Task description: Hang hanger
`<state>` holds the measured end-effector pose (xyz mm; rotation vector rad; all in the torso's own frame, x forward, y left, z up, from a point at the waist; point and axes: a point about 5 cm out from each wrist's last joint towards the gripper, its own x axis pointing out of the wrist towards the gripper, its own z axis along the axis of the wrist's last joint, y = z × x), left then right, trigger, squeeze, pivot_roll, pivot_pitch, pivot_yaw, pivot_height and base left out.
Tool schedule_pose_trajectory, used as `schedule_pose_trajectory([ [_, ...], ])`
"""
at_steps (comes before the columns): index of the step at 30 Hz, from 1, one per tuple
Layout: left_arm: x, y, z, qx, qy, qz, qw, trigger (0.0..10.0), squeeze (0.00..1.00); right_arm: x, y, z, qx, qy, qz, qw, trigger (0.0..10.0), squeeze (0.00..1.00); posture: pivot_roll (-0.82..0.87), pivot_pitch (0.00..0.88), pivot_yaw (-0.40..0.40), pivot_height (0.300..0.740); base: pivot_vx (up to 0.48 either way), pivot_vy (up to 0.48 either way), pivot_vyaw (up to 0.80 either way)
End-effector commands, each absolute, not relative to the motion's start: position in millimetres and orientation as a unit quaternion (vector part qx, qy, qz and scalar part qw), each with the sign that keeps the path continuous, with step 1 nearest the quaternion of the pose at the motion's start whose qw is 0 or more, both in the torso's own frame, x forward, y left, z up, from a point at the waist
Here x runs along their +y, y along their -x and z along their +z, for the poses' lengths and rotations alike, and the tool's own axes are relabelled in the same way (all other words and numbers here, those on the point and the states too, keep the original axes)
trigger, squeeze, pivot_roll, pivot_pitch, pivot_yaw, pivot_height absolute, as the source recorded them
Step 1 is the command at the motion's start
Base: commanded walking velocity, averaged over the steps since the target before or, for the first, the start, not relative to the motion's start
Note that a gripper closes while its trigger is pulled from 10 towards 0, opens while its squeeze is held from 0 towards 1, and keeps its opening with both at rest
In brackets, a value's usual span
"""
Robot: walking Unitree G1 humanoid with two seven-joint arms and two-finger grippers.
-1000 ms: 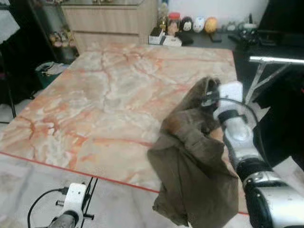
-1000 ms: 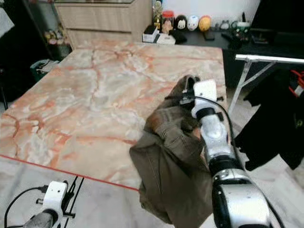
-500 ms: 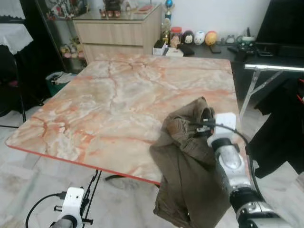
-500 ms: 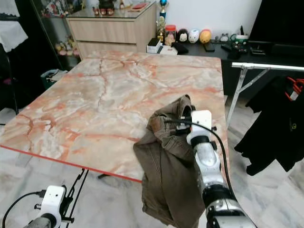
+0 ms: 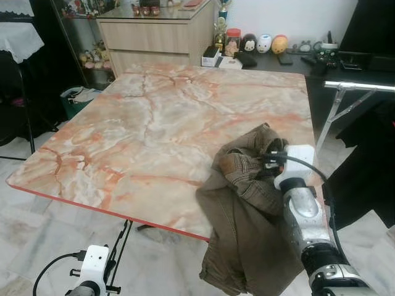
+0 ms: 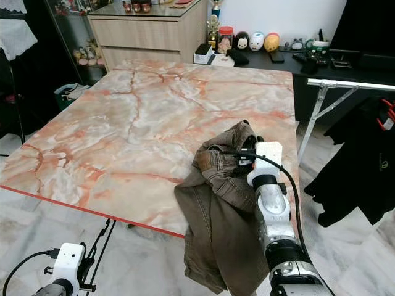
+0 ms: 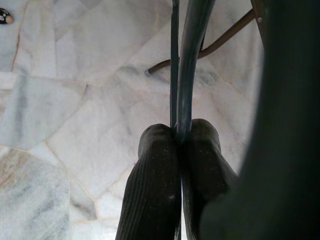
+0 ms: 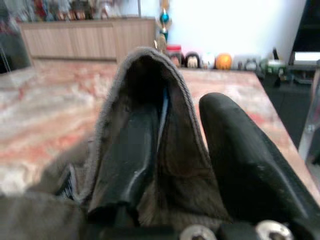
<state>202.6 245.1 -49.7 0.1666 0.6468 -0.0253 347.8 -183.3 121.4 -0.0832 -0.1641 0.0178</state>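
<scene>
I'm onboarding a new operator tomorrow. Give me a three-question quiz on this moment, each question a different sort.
1. True or false: the brown garment lies flat in the middle of the marble table.
2. The left gripper is shut on: A) a thin dark hanger B) a cup C) nothing.
3. Fill in: one finger of the right gripper is tucked inside a fold of the ____.

Key: 1 false, it hangs over the table's edge; 2 A; 3 garment.

A home: marble dining table (image 5: 154,129), wooden sideboard (image 5: 154,37), figurines (image 5: 264,43).
</scene>
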Motion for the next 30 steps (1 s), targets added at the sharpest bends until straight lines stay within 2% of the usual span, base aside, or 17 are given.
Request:
schedule_pose_trajectory([
  [1, 250, -198, -52, 0.331, -0.087, -0.012, 0.939, 10.0, 0.00, -178, -351, 133, -0.099, 0.034, 0.013, 0.994, 10.0, 1.00, 0.09, 0.000, 0.054, 0.740, 0.000, 0.000, 0.00],
  [18, 248, -195, -55, 0.340, -0.082, -0.018, 0.937, 10.0, 0.00, -169, -334, 135, -0.106, 0.023, 0.021, 0.994, 10.0, 1.00, 0.08, 0.005, 0.052, 0.740, 0.000, 0.000, 0.00],
  [28, 243, -195, -57, 0.345, -0.076, -0.030, 0.935, 10.0, 0.00, -176, -326, 130, -0.086, -0.066, -0.023, 0.994, 10.0, 1.00, 0.08, 0.010, 0.053, 0.740, 0.000, 0.000, 0.00],
  [29, 243, -195, -57, 0.345, -0.077, -0.031, 0.935, 10.0, 0.00, -176, -325, 129, -0.085, -0.063, -0.023, 0.994, 10.0, 0.67, 0.08, 0.010, 0.053, 0.740, 0.000, 0.000, 0.00],
  [30, 243, -195, -57, 0.345, -0.077, -0.031, 0.935, 10.0, 0.00, -176, -325, 129, -0.084, -0.059, -0.023, 0.994, 10.0, 0.15, 0.08, 0.011, 0.053, 0.740, 0.000, 0.000, 0.00],
])
